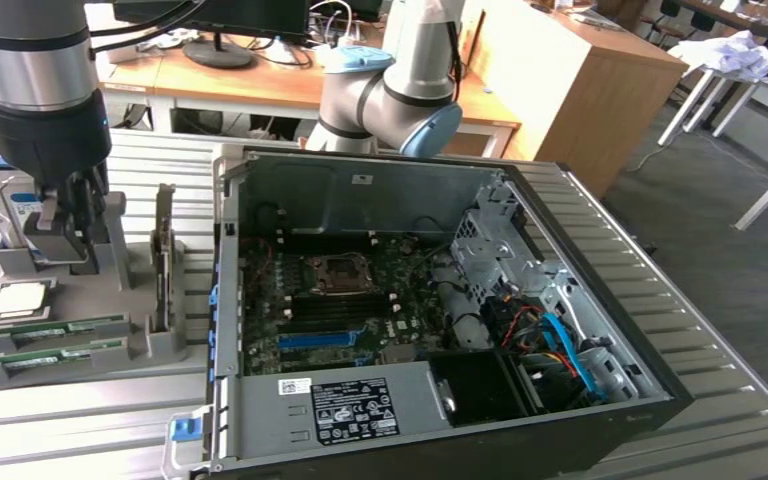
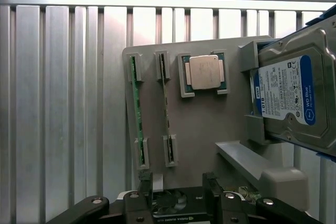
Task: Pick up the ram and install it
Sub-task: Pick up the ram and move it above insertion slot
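Two ram sticks, thin and green, stand on edge in slots of the grey holder tray (image 1: 157, 345). One ram stick (image 1: 53, 329) (image 2: 137, 109) lies beside the other (image 1: 40, 357) (image 2: 165, 103) at the tray's near end. My gripper (image 1: 71, 245) (image 2: 181, 184) hangs open above the tray, farther back than the sticks and close to the hard drive. Nothing is between its fingers (image 2: 153, 182). The gripper is apart from both sticks.
On the tray also sit a square silver processor (image 1: 24, 300) (image 2: 206, 72), a blue-labelled hard drive (image 1: 4, 205) (image 2: 289, 95) and an upright card (image 1: 164, 250). The open computer case (image 1: 231, 330) stands at the exterior view's right of the tray, its motherboard (image 1: 337, 305) exposed.
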